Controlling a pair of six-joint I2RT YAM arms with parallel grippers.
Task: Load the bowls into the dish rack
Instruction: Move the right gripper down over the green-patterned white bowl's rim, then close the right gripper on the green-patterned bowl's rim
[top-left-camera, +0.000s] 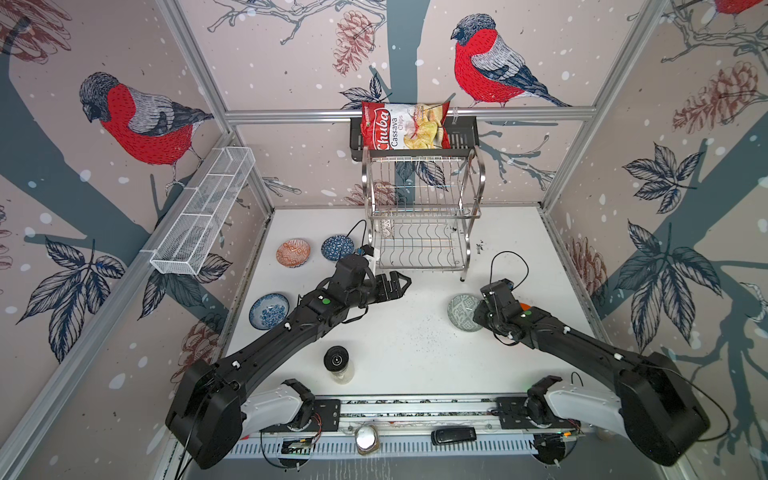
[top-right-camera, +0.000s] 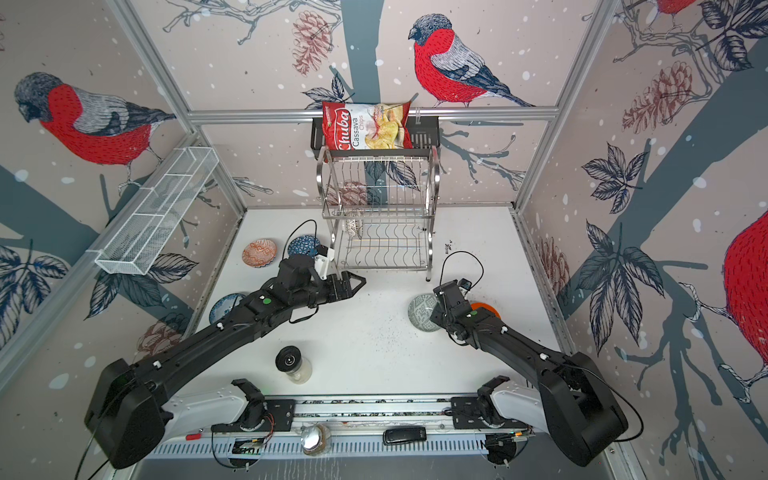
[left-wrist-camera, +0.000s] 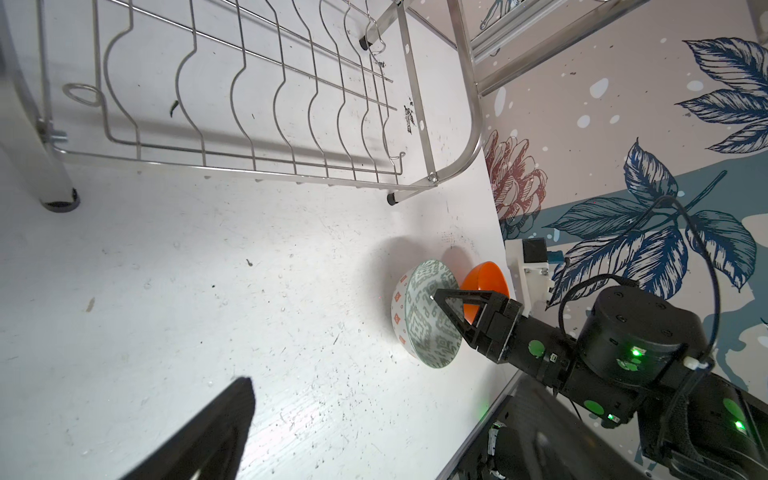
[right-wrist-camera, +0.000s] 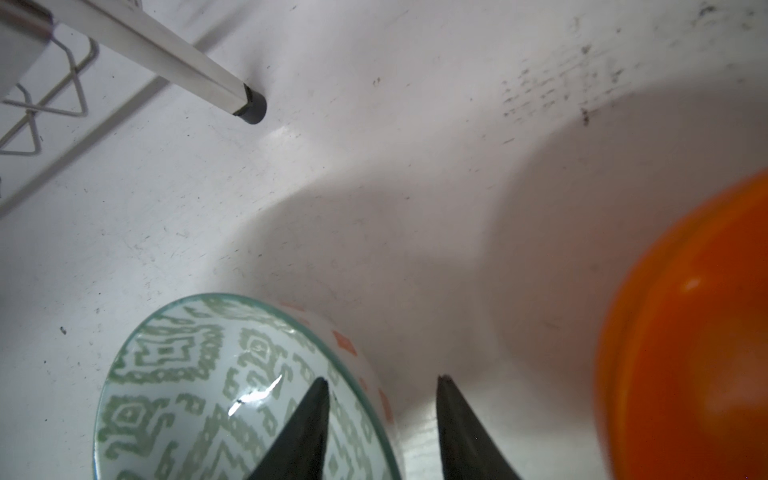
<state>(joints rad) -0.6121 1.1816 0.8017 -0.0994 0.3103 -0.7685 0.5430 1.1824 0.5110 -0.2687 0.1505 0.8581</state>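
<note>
Right gripper (right-wrist-camera: 382, 379): fingers apart, astride the wall of the grey-green bowl (right-wrist-camera: 199, 374), one finger inside and one outside. A strip of table (right-wrist-camera: 374, 166) shows between the outer finger and the bowl's side, so it is not pinching the bowl. This bowl sits on the table's right part, in front of the dish rack (top-left-camera: 419, 208). The orange bowl (right-wrist-camera: 685, 332) is just beside it (on the wall side), not touching.

Left gripper (top-left-camera: 404, 283): spread wide, holding nothing, above the table before the rack's lower tier, near its left front leg.

Rack: at the back of the table. A pale dotted bowl (top-left-camera: 387, 227) stands on edge at the left end of the lower tier.

Left of the rack, on the table: red-orange bowl (top-left-camera: 293, 252) with the blue triangle bowl (top-left-camera: 337, 247) near it. The blue floral bowl (top-left-camera: 269, 311) lies nearer the front, beside the left arm. A black-lidded jar (top-left-camera: 337, 361) stands front left.
</note>
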